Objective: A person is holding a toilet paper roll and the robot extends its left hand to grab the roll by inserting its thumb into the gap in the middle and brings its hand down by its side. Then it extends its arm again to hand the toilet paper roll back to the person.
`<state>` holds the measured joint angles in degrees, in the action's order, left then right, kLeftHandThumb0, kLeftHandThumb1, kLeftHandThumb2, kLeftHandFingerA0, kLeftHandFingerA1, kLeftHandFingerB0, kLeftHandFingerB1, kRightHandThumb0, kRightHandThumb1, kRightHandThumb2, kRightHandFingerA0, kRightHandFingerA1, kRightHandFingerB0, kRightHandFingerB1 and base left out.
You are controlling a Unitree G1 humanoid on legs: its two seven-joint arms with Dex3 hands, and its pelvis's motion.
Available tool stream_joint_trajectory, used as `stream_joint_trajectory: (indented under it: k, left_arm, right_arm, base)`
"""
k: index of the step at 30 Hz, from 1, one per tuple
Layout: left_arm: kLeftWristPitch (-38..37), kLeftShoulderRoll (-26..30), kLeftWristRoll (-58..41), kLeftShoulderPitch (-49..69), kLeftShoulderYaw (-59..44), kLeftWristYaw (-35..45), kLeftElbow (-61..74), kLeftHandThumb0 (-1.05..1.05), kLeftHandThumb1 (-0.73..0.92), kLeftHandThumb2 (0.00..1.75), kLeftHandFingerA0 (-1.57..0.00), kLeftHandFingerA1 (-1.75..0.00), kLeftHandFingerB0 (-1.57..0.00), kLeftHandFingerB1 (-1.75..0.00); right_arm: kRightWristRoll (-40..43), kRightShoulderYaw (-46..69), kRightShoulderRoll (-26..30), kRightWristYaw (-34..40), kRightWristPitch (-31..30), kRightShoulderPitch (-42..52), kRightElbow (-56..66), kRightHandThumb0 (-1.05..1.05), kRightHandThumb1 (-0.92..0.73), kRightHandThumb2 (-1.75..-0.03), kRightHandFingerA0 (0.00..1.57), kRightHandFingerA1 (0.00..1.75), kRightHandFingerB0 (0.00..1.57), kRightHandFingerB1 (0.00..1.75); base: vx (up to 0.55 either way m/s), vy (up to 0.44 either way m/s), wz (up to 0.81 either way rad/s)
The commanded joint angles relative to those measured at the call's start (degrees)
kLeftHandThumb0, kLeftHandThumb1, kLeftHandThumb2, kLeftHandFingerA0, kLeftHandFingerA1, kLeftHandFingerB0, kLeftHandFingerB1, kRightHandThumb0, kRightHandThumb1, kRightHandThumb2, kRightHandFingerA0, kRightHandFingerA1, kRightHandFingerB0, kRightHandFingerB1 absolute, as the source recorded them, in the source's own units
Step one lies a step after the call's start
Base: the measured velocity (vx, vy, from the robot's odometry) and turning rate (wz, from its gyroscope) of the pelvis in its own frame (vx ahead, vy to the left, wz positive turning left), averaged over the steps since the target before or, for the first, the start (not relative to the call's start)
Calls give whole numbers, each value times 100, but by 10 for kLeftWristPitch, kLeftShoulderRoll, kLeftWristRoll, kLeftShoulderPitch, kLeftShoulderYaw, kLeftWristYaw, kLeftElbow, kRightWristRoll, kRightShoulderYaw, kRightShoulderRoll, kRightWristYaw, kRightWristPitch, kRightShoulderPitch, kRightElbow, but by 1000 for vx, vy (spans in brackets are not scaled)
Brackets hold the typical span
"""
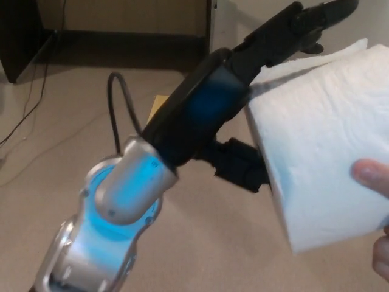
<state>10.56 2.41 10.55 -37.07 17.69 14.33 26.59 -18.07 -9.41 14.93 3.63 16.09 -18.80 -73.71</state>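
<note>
floor [55, 140]: beige carpet | on it: thin black cable [27, 112], yellow object [159, 103] partly hidden

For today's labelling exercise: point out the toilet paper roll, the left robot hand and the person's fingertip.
toilet paper roll [322, 140]: head view, on its white outer wrap.
left robot hand [243, 103]: head view, on the black palm beside the roll.
person's fingertip [371, 176]: head view, on the tip pressing the roll.
</note>
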Motion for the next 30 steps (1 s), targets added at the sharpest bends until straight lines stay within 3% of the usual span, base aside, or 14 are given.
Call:
stream_joint_trajectory:
  k: [1, 6, 7, 9, 10, 11, 15, 16, 18, 19, 20, 21, 24, 30]
  left_arm:
    - [-78, -19, 58, -32, 14, -61, -69, -39, 39, 61, -29, -40, -19, -34]
    - [-129, -54, 59, -63, 23, -88, -152, -22, 58, 57, -44, -37, -29, -31]
    - [-131, -62, 47, -73, 24, -79, -164, -19, 73, 62, -81, -50, -49, -35]
    - [-131, -67, 50, -81, 26, -74, -170, -3, 71, 68, -95, -55, -79, -49]
    - [-136, -68, 53, -81, 27, -76, -173, -1, 65, 79, -110, -68, -93, -56]
    - [-141, -71, 60, -79, 30, -83, -174, -1, 65, 87, -111, -105, -101, -63]
    - [-155, -74, 76, -60, 35, -101, -169, -2, 65, 94, -107, -110, -100, -83]
    - [-151, -74, 85, -52, 39, -107, -163, -3, 62, 99, -96, -140, -89, -112]
    - [-150, -75, 90, -45, 41, -112, -160, -3, 62, 101, -97, -136, -88, -114]
    - [-157, -73, 87, -38, 39, -113, -160, -2, 64, 98, -101, -121, -87, -109]
    - [-162, -66, 84, -17, 38, -112, -148, -8, 75, 76, -100, -119, -86, -111]
    - [-162, -64, 84, -10, 38, -112, -144, -9, 76, 75, -103, -121, -85, -115]
    - [-175, -54, 81, 9, 30, -111, -139, -4, 64, 93, -106, -123, -87, -112]
    - [-181, -29, 66, 24, 0, -100, -137, 0, 60, 98, -100, -140, -88, -115]
  right_arm:
    - [-1, 0, 8, -5, -4, -1, -2, -42, -67, -60, 75, 56, 53, 42]
    - [-1, -1, 4, -6, -5, -1, -1, -43, -67, -60, 75, 59, 54, 42]
    - [1, 0, 2, -6, -7, -2, -1, -43, -67, -60, 74, 58, 54, 42]
    - [-5, -6, 4, -4, -7, -3, 0, -43, -67, -60, 76, 61, 54, 43]
    - [-6, -7, 5, -3, -8, -5, 0, -42, -67, -60, 77, 62, 54, 43]
    - [-7, -9, 6, -3, -10, -7, 0, -43, -67, -60, 76, 60, 54, 42]
    - [-8, -12, 11, -10, -10, -12, 0, -44, -67, -59, 75, 56, 55, 42]
    - [-8, -14, 12, -10, -3, -10, 0, -44, -67, -59, 73, 57, 55, 43]
    - [-7, -14, 14, -13, -4, -10, 0, -43, -67, -60, 72, 56, 55, 43]
    - [-9, -16, 15, -11, -3, -10, 0, -44, -68, -61, 73, 62, 55, 43]
    - [-10, -19, 11, -11, -3, -1, 0, -44, -68, -60, 76, 65, 55, 43]
    - [-11, -20, 11, -12, -1, 1, 1, -44, -68, -60, 76, 66, 55, 44]
    - [-8, -18, 9, -15, -2, 1, 2, -44, -67, -60, 73, 63, 56, 44]
    - [-8, -17, 10, -22, -14, -20, 1, -43, -67, -60, 74, 61, 55, 44]
  base:
    - [0, 0, 0]
    - [0, 0, 0]
    - [0, 0, 0]
    - [0, 0, 0]
    - [0, 0, 0]
    - [0, 0, 0]
    - [0, 0, 0]
    - [0, 0, 0]
    - [0, 0, 0]
    - [0, 0, 0]
    - [0, 0, 0]
    - [0, 0, 0]
    - [0, 0, 0]
    - [0, 0, 0]
